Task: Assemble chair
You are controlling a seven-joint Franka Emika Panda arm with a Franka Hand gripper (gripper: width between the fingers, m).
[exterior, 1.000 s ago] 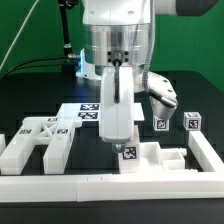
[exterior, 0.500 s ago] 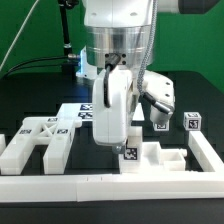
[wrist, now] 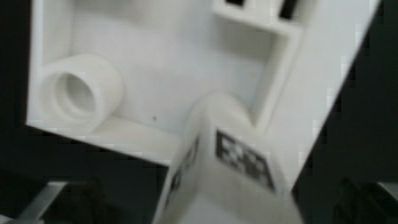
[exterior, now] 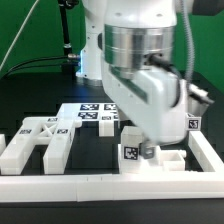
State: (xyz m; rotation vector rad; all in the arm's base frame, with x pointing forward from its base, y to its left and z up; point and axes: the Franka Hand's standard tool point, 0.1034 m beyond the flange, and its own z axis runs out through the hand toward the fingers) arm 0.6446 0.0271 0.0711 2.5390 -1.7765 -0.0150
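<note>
My gripper (exterior: 143, 128) hangs low at the exterior view's right of centre, turned. It is open around a long white chair part (exterior: 131, 152) whose tagged lower end sits at a white chair block with recesses (exterior: 168, 160) by the front rail. In the wrist view the tagged part (wrist: 231, 160) runs out from between the blurred fingers of my gripper (wrist: 217, 205), over a white chair slab with a round hole and square cut-outs (wrist: 107, 90). Another white chair piece with X-shaped ribs (exterior: 35, 140) lies at the exterior view's left.
The marker board (exterior: 90, 112) lies behind the parts. A long plain white rail (exterior: 100, 183) runs along the front and another (exterior: 207, 150) along the exterior view's right. A small tagged block (exterior: 191, 122) shows half hidden behind the gripper body.
The gripper has swung toward the exterior view's right and turned, opening around the part it held. Its body now covers one of the small tagged blocks that showed at the right before.
</note>
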